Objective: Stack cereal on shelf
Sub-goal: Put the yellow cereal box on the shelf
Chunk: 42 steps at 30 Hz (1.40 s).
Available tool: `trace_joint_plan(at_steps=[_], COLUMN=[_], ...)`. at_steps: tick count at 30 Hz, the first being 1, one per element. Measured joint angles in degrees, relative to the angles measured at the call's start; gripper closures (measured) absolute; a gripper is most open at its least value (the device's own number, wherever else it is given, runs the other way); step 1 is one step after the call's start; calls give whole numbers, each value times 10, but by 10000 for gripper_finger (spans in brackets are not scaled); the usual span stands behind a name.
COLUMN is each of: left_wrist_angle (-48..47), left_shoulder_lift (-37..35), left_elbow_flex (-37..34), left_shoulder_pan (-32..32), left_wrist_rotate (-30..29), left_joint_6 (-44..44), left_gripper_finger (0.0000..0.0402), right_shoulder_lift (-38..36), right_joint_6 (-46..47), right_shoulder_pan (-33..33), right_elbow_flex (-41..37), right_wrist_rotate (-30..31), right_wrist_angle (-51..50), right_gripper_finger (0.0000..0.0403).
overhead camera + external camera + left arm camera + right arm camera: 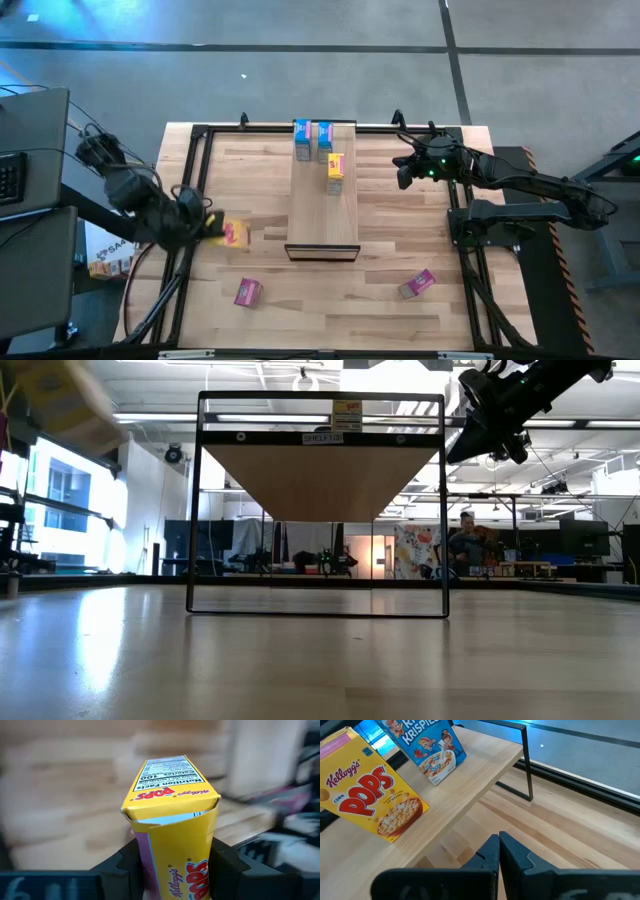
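Left pincer (205,226) sits at the left side of the bench (400,240), gripping a yellow cereal box (172,835) betw its two fingers (227,870); in the left wrist view the box stands upright in the grip w/ the nutrition panel facing the camera and its top flap slightly popped. In the high view that box (234,234) shows just beyond the pincer tips, near the left frame rail, well apart from the shelf (322,200). The shelf runs down the middle of the bench on a black frame, and in the low view its pale underside (320,480) shows raised above the bench. Two blue boxes (312,140) stand side by side at the shelf's far end, w/ a second yellow box (336,168) just in front of them, toward the right edge. Right wrist view shows this yellow box (367,795) and one blue box (432,747) upright on the plank. Right pincer (405,168) hangs near the shelf's far right side, fingers pressed together, holding nothing. One pink box (248,292) lies on the bench front-left, another pink box (417,283) front-right, both off the shelf
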Motion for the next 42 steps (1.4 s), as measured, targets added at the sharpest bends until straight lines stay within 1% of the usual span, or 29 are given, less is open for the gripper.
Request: trace_joint_plan(at_steps=[2, 4, 8, 10, 13, 17, 20, 23, 26, 29, 30, 34, 39, 42], left_wrist_angle=[1, 2, 3, 5, 25, 101, 159, 199, 226, 218, 210, 191, 190, 183], left_shoulder_lift=[-8, -10, 1, 12, 36, 79, 118, 158, 188, 201, 202, 201, 206, 216], left_elbow_flex=[18, 44, 98, 121, 143, 149, 149, 149, 149, 149, 149, 149, 150, 149], left_shoulder_pan=[29, 64, 152, 200, 274, 366, 428, 477, 501, 508, 508, 506, 486, 478], left_wrist_rotate=[-26, -40, -37, -21, 30, 118, 188, 263, 303, 308, 305, 250, 231, 202], left_joint_6=[43, 97, 217, 275, 367, 495, 569, 624, 669, 693, 694, 689, 686, 694], left_gripper_finger=[256, 258, 260, 260, 261, 261, 261, 261, 261, 261, 261, 261, 261, 261], right_shoulder_lift=[0, 0, 0, 0, 0, 0, 0, 0, 0, 0, 0, 0, 0, 0], right_joint_6=[3, 3, 6, 6, 6, 6, 6, 6, 6, 6, 6, 6, 7, 8], right_shoulder_pan=[0, 0, 0, 0, 0, 0, 0, 0, 0, 0, 0, 0, 0, 0], right_elbow_flex=[0, 0, 0, 0, 0, 0, 0, 0, 0, 0, 0, 0, 0, 0], right_wrist_rotate=[0, 0, -2, -2, -2, -2, -2, -2, -2, -2, -2, -2, -2, -1], right_wrist_angle=[0, 0, 0, 0, 2, 5, 5, 5, 5, 5, 5, 5, 5, 5], right_gripper_finger=[403, 403, 403, 403, 403, 403, 403, 403, 403, 403, 403, 403, 403, 403])
